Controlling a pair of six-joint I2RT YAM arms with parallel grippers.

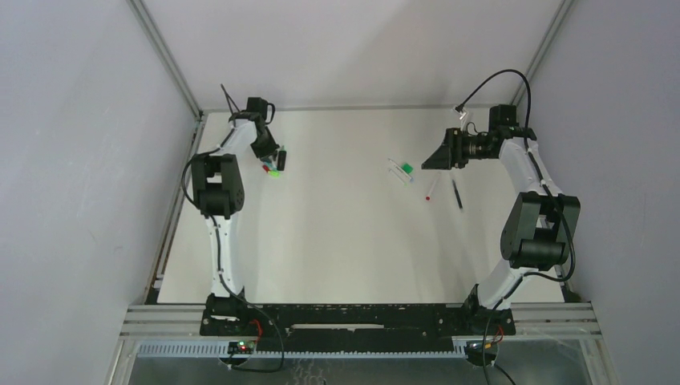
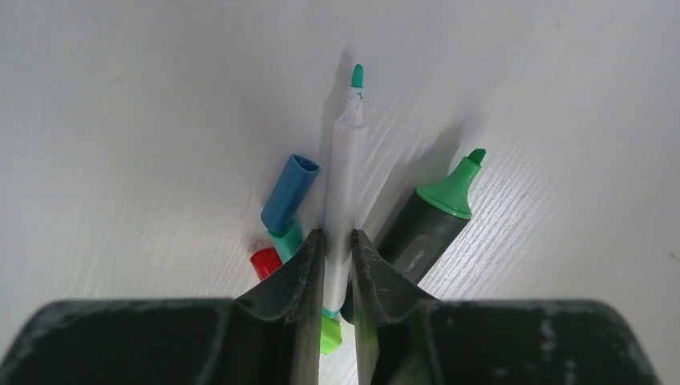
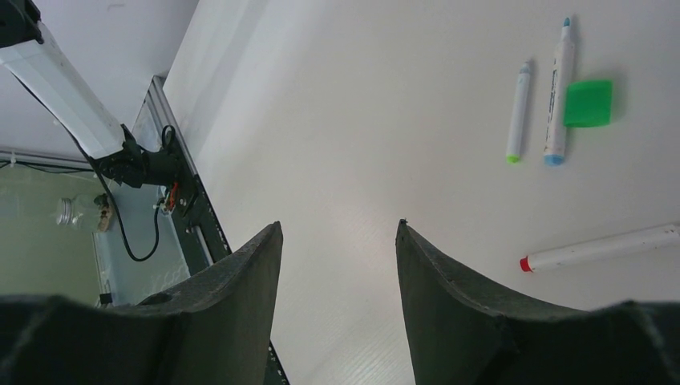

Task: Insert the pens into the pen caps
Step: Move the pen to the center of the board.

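My left gripper [image 2: 337, 234] is at the far left of the table [image 1: 337, 233], its jaws pressed on both sides of a white pen [image 2: 346, 176] with a bare teal tip. Beside that pen lie a blue cap [image 2: 289, 192], a teal cap [image 2: 286, 239], a red cap [image 2: 265, 261], a bright green cap [image 2: 329, 334] and a black marker [image 2: 429, 228] with a green tip. My right gripper [image 3: 339, 224] hangs open and empty. Ahead of it lie a green-ended pen [image 3: 519, 112], a blue-ended pen [image 3: 558, 92], a green cap [image 3: 588, 103] and a red-ended pen [image 3: 601, 247].
A thin dark pen [image 1: 457, 194] lies near the right arm, just right of the red-ended pen [image 1: 433, 188]. Grey walls close the table at the back and on both sides. A metal frame rail [image 3: 180, 184] runs along the table's edge.
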